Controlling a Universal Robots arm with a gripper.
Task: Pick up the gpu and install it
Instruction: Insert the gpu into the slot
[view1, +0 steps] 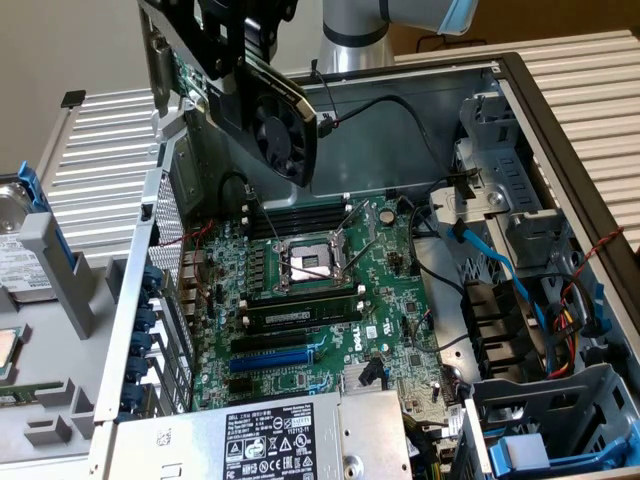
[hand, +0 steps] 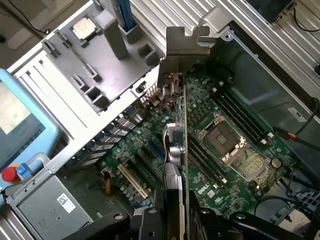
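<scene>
Pincer (hand: 176, 222) clamped on gpu (view1: 285, 125). Card held tilted in the air, clear of the motherboard (view1: 390, 300), over its far end, toward the exterior view's left, above the open computer case (view1: 400, 90).

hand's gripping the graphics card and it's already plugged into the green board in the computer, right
Not plugged in. The hand grips the graphics card, but the card hangs in the air above the green board, as the exterior view shows.
</scene>
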